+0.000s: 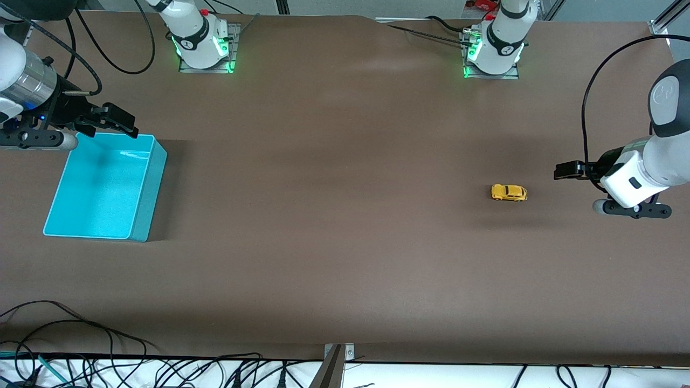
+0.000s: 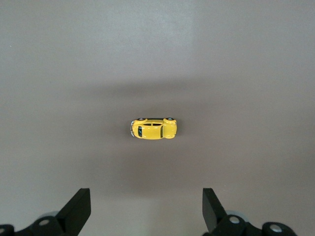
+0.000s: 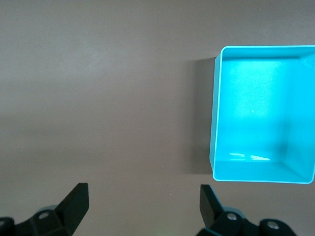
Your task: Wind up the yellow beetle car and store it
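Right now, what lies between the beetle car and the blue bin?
Nothing: the front view shows only bare table between the yellow beetle car and the blue bin.

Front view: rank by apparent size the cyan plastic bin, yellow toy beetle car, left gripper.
1. Cyan plastic bin, largest by far.
2. Left gripper, open, in the air beside the car, so nearer the camera; its rank is less sure.
3. Yellow toy beetle car, smallest.
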